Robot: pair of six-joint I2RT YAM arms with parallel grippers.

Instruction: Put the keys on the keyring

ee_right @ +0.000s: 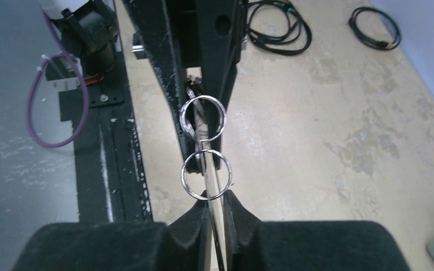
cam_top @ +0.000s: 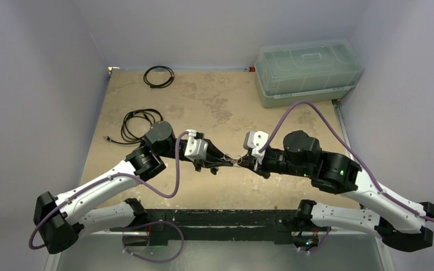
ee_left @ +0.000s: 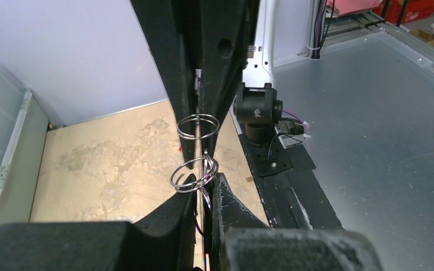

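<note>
The left tool point(ee_left: 203, 183) is narrow, pinching the keyring point(ee_left: 174, 179) by its rim, in the air above the desk point(ee_left: 107, 164); the right tool point(ee_right: 215, 199), also narrow, nips a second ring point(ee_right: 183, 176) touching it; I judge them light, stiff, slippery; keys not seen.
</note>
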